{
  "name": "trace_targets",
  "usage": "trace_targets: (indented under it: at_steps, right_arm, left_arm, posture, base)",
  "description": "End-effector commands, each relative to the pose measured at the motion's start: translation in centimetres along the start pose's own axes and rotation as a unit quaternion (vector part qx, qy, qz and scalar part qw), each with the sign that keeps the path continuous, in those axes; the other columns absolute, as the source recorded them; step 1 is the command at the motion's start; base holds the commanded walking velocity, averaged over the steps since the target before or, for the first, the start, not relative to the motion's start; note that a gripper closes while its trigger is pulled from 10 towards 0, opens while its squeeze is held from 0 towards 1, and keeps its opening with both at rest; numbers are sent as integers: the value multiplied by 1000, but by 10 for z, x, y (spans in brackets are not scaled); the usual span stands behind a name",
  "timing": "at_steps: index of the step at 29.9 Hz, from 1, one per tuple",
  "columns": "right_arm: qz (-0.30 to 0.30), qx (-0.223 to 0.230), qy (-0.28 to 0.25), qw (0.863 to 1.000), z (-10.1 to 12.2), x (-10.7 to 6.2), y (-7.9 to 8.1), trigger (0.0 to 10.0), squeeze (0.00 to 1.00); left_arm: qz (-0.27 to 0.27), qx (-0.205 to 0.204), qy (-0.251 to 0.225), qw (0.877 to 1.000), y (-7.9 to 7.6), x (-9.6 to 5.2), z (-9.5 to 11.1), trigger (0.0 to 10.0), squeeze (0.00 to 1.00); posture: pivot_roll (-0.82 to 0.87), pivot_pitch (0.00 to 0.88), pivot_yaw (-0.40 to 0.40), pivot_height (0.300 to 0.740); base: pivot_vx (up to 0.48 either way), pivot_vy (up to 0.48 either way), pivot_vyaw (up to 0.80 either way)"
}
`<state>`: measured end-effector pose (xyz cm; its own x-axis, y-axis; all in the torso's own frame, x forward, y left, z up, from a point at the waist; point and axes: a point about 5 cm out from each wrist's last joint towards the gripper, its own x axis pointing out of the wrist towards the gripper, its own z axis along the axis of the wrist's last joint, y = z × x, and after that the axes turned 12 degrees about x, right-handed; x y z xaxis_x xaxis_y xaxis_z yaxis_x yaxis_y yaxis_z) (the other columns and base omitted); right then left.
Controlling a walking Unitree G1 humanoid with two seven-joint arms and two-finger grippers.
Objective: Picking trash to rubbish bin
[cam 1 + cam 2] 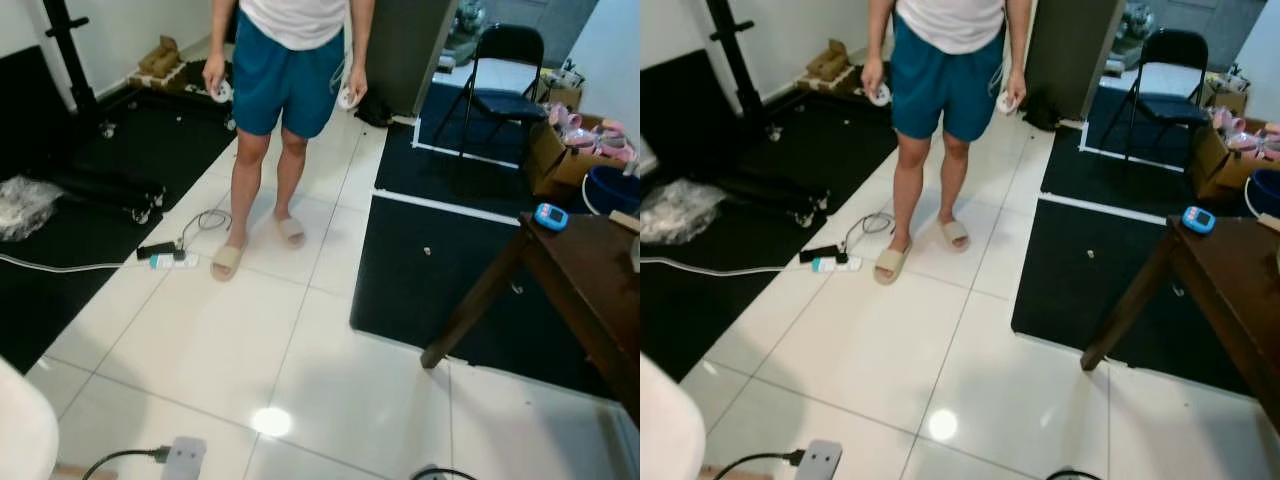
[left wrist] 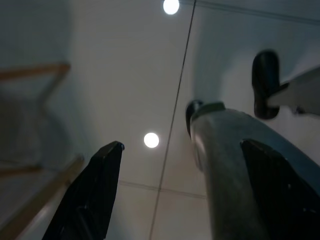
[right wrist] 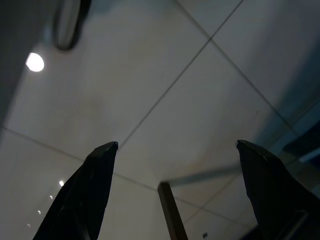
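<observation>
One small white-and-teal power strip is seen on the white tiled floor (image 1: pixel 230 350), ahead toward the left (long axis sideways), beside a person's sandal (image 1: pixel 227 261). Left gripper (image 2: pixel 180 190) and right gripper (image 3: pixel 175 185) are spread wide, empty; the left is judged nearer.

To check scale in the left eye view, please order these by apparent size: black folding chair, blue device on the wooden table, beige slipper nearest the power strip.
1. black folding chair
2. beige slipper
3. blue device
</observation>
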<state>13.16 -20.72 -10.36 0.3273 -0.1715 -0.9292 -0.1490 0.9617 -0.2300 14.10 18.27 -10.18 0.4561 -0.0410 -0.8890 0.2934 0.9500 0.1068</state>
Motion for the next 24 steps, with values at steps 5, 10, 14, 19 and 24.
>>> trace_targets:
  at_steps: [5, 10, 14, 19, 24]
  right_arm:
    - [-2, 4, 14, 1000, -8, 0, -2, 10000, 0]
    - [-1, 4, 15, 1000, -7, 0, -2, 10000, 0]
    - [1, 4, 14, 1000, -7, 0, -1, 10000, 0]
    - [3, 4, 14, 1000, -6, 0, -1, 10000, 0]
    - [5, 4, 13, 1000, -5, 0, 0, 10000, 0]
  left_arm:
    - [-10, -4, 28, 1000, -7, -2, -15, 10000, 0]
    - [-10, -3, 28, 1000, -7, -2, -15, 10000, 0]
    - [-11, -1, 28, 1000, -7, -2, -15, 10000, 0]
    - [-9, 1, 29, 1000, -6, -2, -15, 10000, 0]
    - [-6, 6, 32, 999, -4, -2, -16, 10000, 0]
  posture:
    - [60, 103, -58, 740]
    - [59, 101, -56, 740]
    - [60, 99, -55, 740]
    - [63, 97, -54, 740]
    - [70, 95, -51, 740]
  base:
    - [0, 0, -800]
    - [0, 0, -800]
    - [0, 0, -800]
    - [0, 0, -800]
    - [0, 0, -800]
